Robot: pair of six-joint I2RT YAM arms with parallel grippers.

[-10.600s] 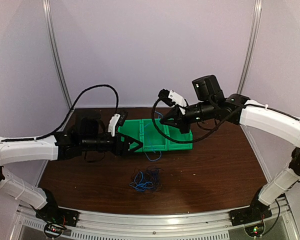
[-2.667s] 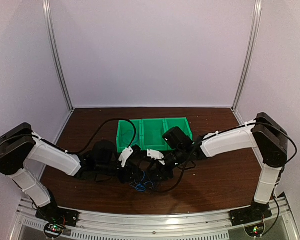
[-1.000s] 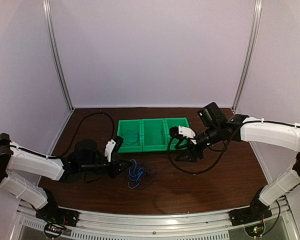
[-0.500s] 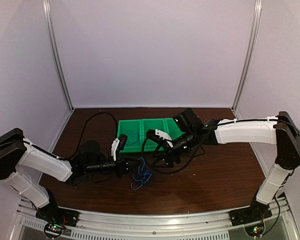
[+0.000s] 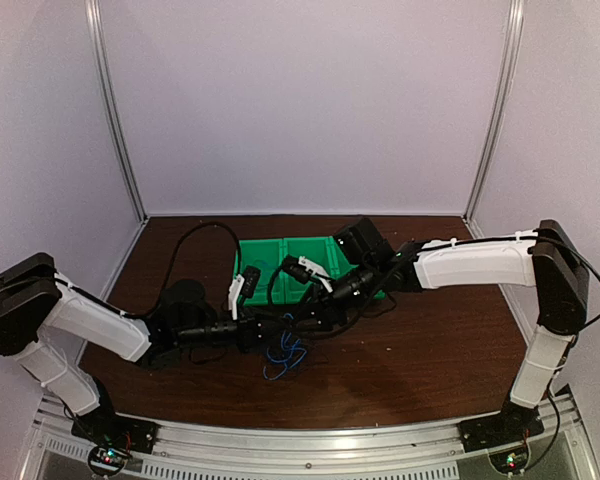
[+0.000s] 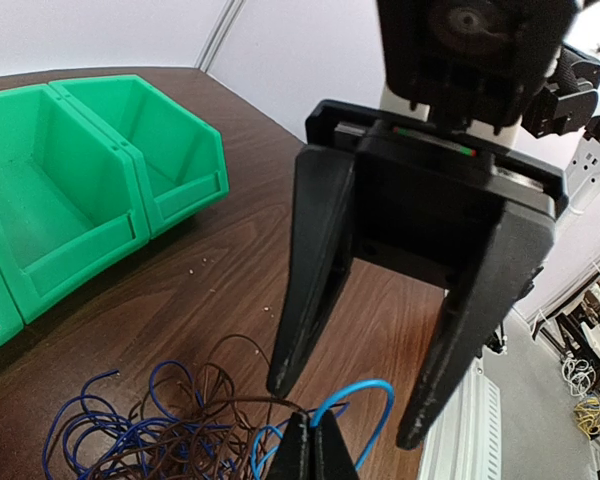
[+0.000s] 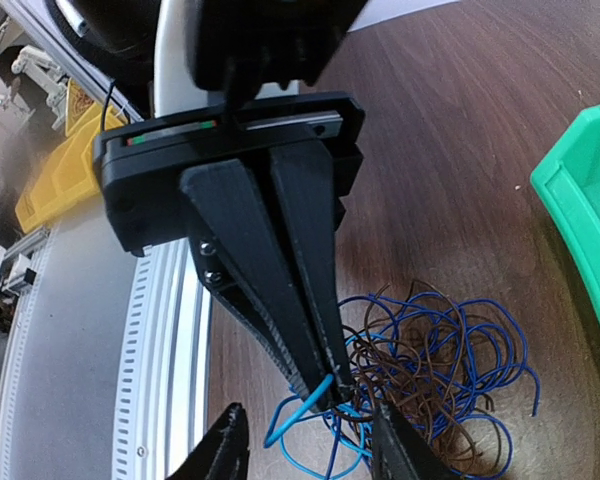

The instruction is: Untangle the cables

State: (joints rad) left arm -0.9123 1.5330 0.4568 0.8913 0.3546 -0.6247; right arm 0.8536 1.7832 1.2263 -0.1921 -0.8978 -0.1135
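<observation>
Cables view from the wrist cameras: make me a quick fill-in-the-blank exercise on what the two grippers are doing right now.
1. The left gripper is shut on a loop of ___ cable.
2. The right gripper stands ___, one finger on each side of that loop.
3. The tangle lies on the table, outside the ___ bin.

Missing words: blue; open; green

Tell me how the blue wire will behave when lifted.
Probably floppy: the blue wire bends in a loose loop at the left gripper. Likely very light, being so thin. It may drag the tangle along, since blue coils weave through the brown ones.
</observation>
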